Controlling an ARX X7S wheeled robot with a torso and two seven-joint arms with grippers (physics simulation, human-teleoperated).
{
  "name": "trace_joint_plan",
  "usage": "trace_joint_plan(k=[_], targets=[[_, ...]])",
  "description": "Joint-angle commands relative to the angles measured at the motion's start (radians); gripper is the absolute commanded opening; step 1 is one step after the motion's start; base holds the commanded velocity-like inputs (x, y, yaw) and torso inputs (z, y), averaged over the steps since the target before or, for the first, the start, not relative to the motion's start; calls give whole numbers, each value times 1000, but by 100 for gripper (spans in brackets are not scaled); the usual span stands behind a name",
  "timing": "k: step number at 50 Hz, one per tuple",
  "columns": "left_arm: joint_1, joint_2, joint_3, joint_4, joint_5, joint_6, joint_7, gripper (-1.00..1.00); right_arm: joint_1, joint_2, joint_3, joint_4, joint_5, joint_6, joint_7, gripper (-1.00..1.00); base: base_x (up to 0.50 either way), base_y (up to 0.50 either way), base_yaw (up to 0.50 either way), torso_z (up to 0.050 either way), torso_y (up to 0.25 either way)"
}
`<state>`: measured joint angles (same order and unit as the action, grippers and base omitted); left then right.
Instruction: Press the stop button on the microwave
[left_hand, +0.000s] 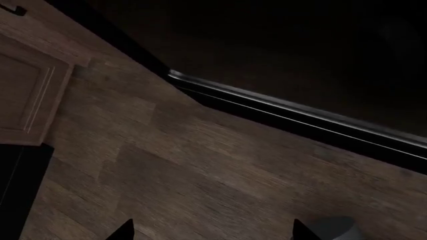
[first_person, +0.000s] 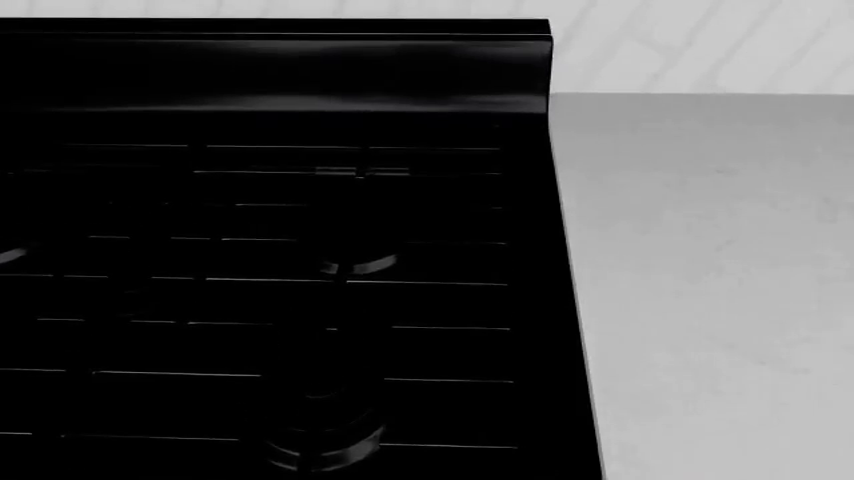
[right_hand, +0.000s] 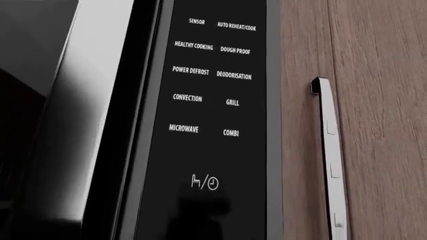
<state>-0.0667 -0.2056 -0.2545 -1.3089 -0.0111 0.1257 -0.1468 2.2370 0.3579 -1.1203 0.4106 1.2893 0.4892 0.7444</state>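
microwave control panel (right_hand: 210, 100) fills the middle of the right wrist view, black with white labels from sensor down to combi; a cabinet handle (right_hand: 329, 160) runs along its right. right gripper unseen. left wrist view: left gripper (left_hand: 212, 232) fingertips apart at bottom edge over wood floor (left_hand: 200, 170). head view: black stove (first_person: 267, 260), pale counter (first_person: 721, 280).

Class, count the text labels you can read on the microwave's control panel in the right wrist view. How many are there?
10, in two columns on the control panel: SENSOR down to MICROWAVE, and AUTO REHEAT/COOK down to COMBI. More may lie outside the frame.
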Motion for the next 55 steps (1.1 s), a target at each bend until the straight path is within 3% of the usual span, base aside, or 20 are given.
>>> trace_joint_plan(k=[1, 28, 55], targets=[[0, 0, 0, 0, 0, 0, 0, 100, -39, 20, 9, -55, 10, 10, 24, -100, 0, 0, 0, 0, 0], [0, 0, 0, 0, 0, 0, 0, 100, -92, 79, 33, -235, 70, 60, 112, -100, 0, 0, 0, 0, 0], [0, 0, 0, 0, 0, 0, 0, 100, -137, 81, 26, -265, 66, 69, 132, -100, 0, 0, 0, 0, 0]])
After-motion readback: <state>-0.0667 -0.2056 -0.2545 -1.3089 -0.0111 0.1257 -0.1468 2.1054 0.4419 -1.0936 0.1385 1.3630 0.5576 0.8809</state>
